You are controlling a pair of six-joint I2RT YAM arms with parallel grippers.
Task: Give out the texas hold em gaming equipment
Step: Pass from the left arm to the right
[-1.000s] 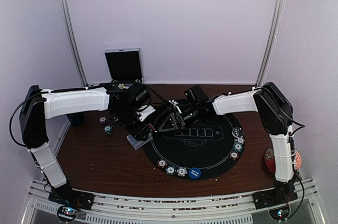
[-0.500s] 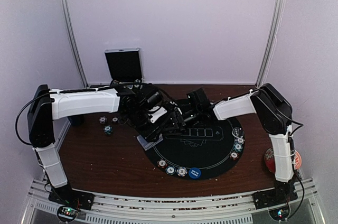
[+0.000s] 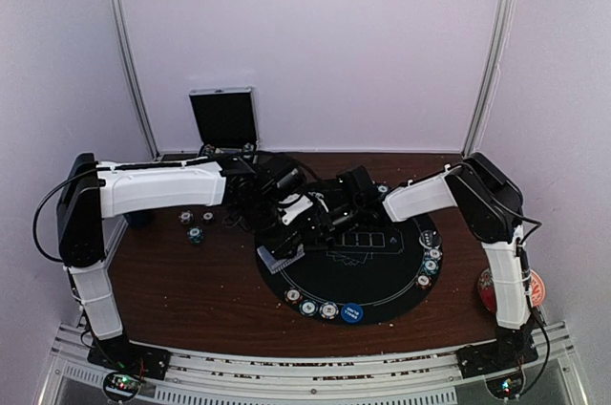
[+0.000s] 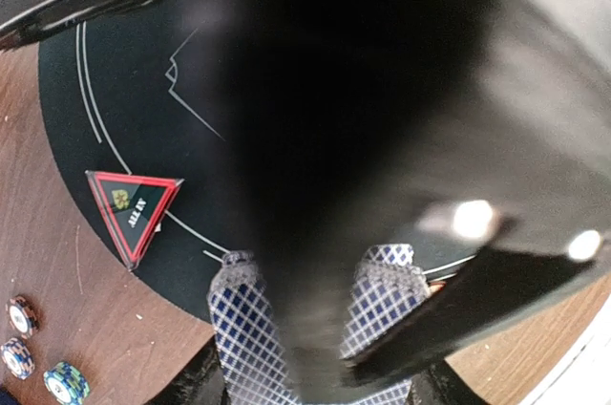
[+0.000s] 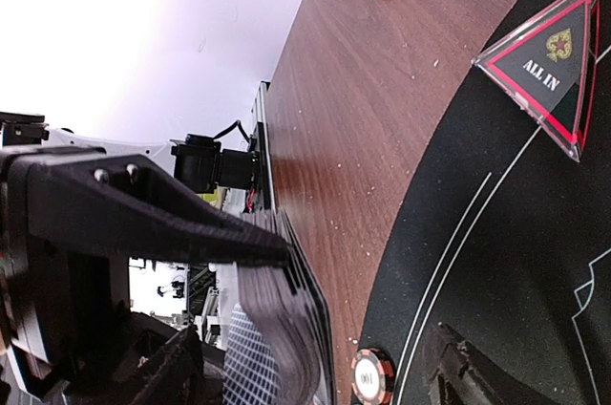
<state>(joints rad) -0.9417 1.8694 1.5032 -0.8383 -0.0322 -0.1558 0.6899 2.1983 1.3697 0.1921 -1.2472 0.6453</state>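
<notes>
Between my two sets of jaws, at the far-left edge of the round black felt mat (image 3: 382,276), the distribution looks unfinished. My left jaws are clamped on the deck of blue-checked playing cards (image 4: 250,329). My right jaws stand apart, one finger on either side of the deck's top edge, and as far as I can tell they are not pinching a card. Just beside the left jaws, the red-edged triangular "ALL IN" marker (image 4: 134,209) lies at the mat's rim.

Nearer my bases than either jaws, three small round poker chips (image 3: 307,308) and a blue button disc (image 3: 352,312) sit along the mat's near rim. Outward of the right jaws, a short row of chips (image 3: 430,267) lines the rim on that side. Those places look unserved.

A few loose chips (image 3: 196,234) are left on the brown wooden surface (image 3: 191,300), outward of the left jaws. I see no dealt cards on the part of the mat that shows, so I judge the dealing is not yet done.
</notes>
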